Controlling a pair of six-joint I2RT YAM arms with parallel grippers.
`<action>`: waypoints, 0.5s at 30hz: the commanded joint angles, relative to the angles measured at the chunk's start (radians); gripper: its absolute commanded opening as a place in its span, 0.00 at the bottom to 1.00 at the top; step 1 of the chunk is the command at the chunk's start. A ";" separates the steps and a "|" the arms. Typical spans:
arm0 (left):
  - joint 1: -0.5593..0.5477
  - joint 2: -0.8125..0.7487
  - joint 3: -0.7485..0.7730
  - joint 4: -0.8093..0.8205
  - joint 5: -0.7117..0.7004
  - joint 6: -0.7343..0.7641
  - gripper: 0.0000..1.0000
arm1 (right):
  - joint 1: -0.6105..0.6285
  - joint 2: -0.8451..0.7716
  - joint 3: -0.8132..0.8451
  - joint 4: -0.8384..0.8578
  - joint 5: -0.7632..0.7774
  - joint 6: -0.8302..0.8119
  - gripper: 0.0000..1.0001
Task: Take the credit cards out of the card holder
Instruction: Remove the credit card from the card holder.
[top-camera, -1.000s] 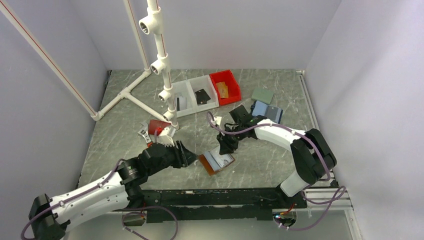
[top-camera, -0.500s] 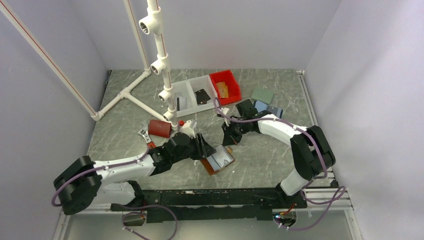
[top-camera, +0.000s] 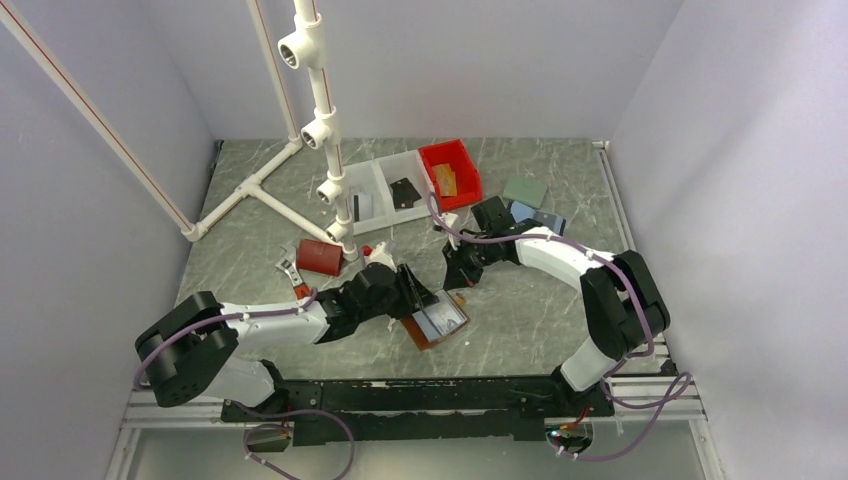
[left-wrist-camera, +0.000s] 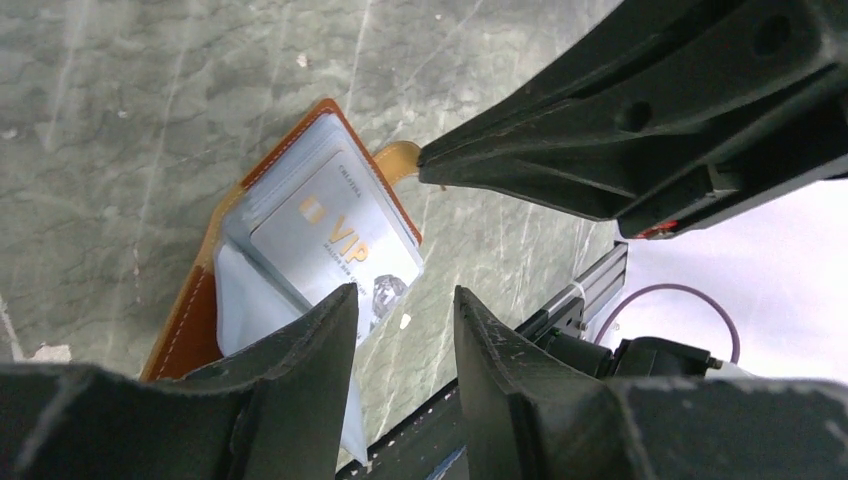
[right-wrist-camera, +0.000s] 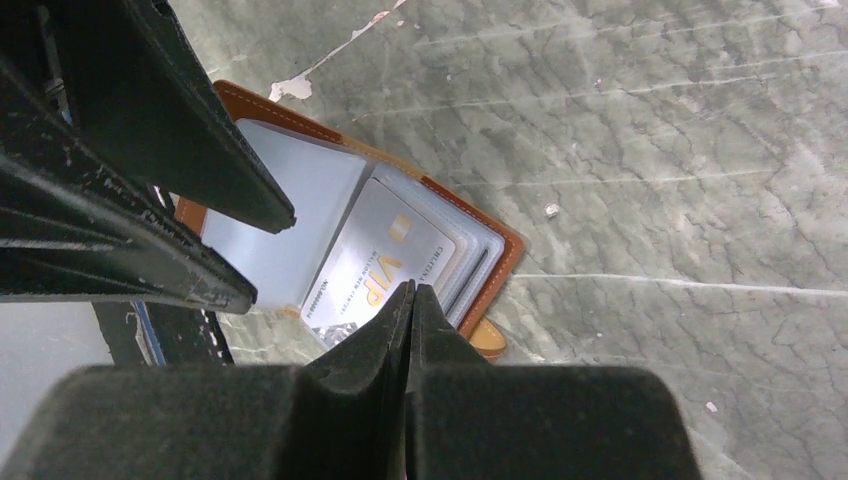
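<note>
top external view: right gripper (top-camera: 459, 274) now pinched shut, empty, backed off card holder (top-camera: 434, 323) lying open near table's near edge. left gripper (top-camera: 420, 290) has moved in, jaws apart. silver card (left-wrist-camera: 322, 228) still sleeved; extraction restarts.

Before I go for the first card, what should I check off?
1. The card holder lies open: ok.
2. The VIP card is on top, face exposed: ok.
3. The left gripper is open by the holder: ok.
4. The right gripper is open for a pinch: not ok, it is shut and empty.
5. The holder is pinned against sliding: cannot tell.
</note>
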 joint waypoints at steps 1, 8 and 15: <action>-0.008 -0.010 0.018 -0.044 -0.070 -0.111 0.45 | -0.007 0.009 0.037 0.004 -0.022 0.004 0.00; -0.010 0.012 0.018 -0.129 -0.096 -0.195 0.46 | -0.007 0.023 0.046 -0.008 -0.025 -0.004 0.00; -0.010 0.034 0.015 -0.141 -0.078 -0.183 0.46 | -0.007 0.024 0.047 -0.011 -0.029 -0.005 0.00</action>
